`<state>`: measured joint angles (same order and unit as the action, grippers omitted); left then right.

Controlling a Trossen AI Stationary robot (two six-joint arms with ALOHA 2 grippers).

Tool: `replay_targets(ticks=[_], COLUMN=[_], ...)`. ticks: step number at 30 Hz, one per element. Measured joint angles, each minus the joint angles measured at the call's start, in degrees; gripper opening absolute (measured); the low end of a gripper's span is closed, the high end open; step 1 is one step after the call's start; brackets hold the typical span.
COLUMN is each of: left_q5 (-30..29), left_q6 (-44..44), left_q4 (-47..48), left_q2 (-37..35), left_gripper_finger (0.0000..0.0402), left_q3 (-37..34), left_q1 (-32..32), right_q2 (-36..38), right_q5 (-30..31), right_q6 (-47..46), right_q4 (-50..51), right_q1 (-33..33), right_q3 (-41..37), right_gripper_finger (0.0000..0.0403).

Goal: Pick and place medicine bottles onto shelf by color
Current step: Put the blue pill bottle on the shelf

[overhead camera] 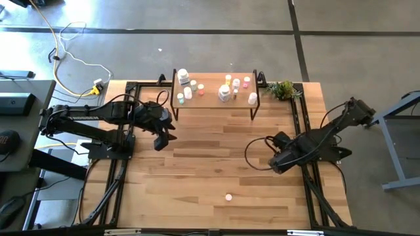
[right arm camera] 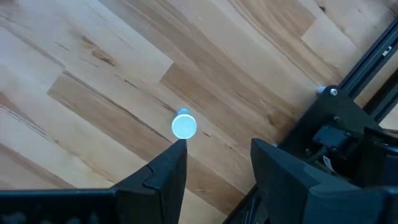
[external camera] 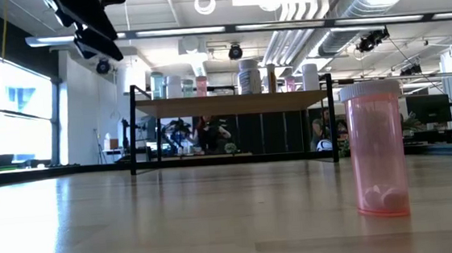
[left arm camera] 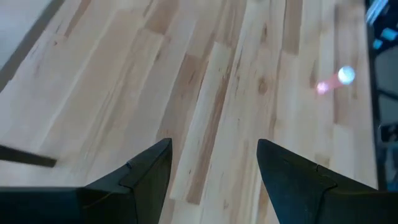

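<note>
The shelf [overhead camera: 216,98] stood at the far edge of the table [overhead camera: 197,170], midway along it. A cluster of medicine bottles [overhead camera: 187,87] sat on the shelf's left part, another group [overhead camera: 235,88] on its right part. A small plant [overhead camera: 283,89] lay just right of the shelf. One lone bottle [overhead camera: 228,196] stood upright well in front of the shelf, near the table's front edge. The left gripper [overhead camera: 160,139] hung before the shelf's left end; the right gripper [overhead camera: 276,164] sat before its right end, both apart from the lone bottle.
</note>
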<state>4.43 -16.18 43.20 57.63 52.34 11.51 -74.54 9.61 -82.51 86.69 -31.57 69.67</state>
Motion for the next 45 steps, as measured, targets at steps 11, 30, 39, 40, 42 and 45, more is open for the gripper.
replay_targets(ticks=[11, 30, 39, 40, 42, 45], left_q5=[0.05, 0.07, 0.07, 0.07, 0.07, 0.07], left_q6=[-8.82, -12.18, -12.15, -12.15, -12.15, -12.15], left_q4=[-6.5, -7.52, -7.54, -7.55, -7.56, -7.56], left_q2=[0.23, 4.71, 5.64, 5.64, 5.64, 5.64], left_gripper_finger=[0.0225, 0.0225, 0.0225, 0.0225, 0.0225, 0.0225], left_q3=[0.0, 0.02, 0.02, 0.02, 0.02, 0.02], left_q1=[0.0, -4.19, -6.34, -6.42, -6.43, -6.43], right_q2=[5.0, 4.22, 4.06, 4.06, 4.06, 4.08], right_q5=[-0.19, -0.15, -3.74, -3.8, -3.89, -4.35], right_q6=[1.49, 0.46, -2.37, -3.42, -5.28, -5.98], right_q4=[0.22, -4.7, -15.51, -16.69, -18.7, -23.4], right_q1=[0.0, 0.0, 0.0, 0.0, 0.0, 0.02], right_q3=[-1.24, -1.24, -12.88, -14.3, -16.6, -19.47], right_gripper_finger=[0.0186, 0.021, 0.0211, 0.0211, 0.0211, 0.0211])
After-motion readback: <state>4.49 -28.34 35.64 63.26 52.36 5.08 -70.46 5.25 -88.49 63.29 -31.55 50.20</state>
